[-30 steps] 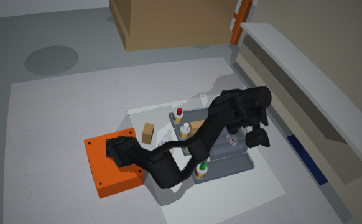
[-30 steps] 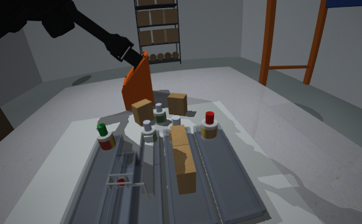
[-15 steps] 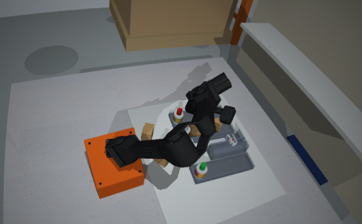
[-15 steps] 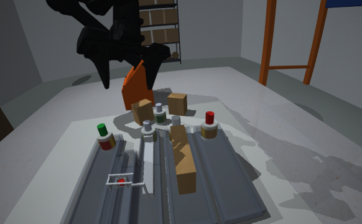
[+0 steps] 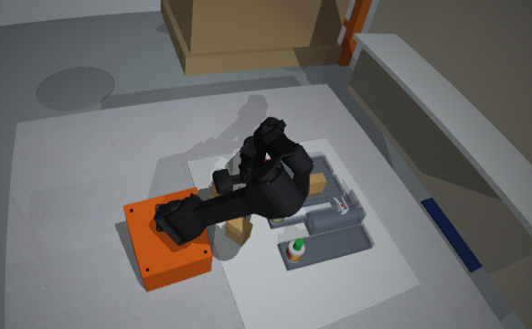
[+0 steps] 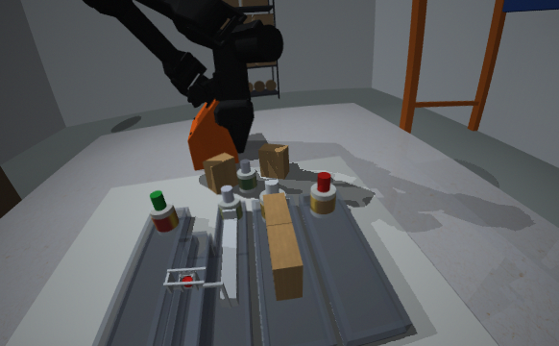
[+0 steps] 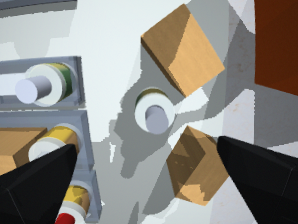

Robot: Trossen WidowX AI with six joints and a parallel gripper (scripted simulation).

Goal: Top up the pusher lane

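Note:
The loose jar (image 6: 247, 180) (image 7: 150, 107) has a grey-lilac cap and a dark green label and stands upright on the white mat. The jar in the sprung lane (image 6: 230, 208) (image 7: 61, 82) has a similar cap and a green and yellow label. It stands near the lane's front end, with the white pusher (image 6: 230, 255) behind it. My gripper (image 7: 148, 147) is open and empty. In the wrist view the loose jar lies between and beyond the fingertips, nearer the top. The arm hides the loose jar in the top view.
Two tan blocks (image 6: 220, 174) (image 6: 275, 160) (image 7: 182, 47) (image 7: 192, 170) flank the loose jar. Other lanes hold a green-capped jar (image 5: 295, 252) (image 6: 164, 220), a red-capped jar (image 6: 323, 197), and a yellow-labelled jar (image 7: 55, 142) before tan boxes (image 6: 284, 245). The orange base (image 5: 170, 260) is close by.

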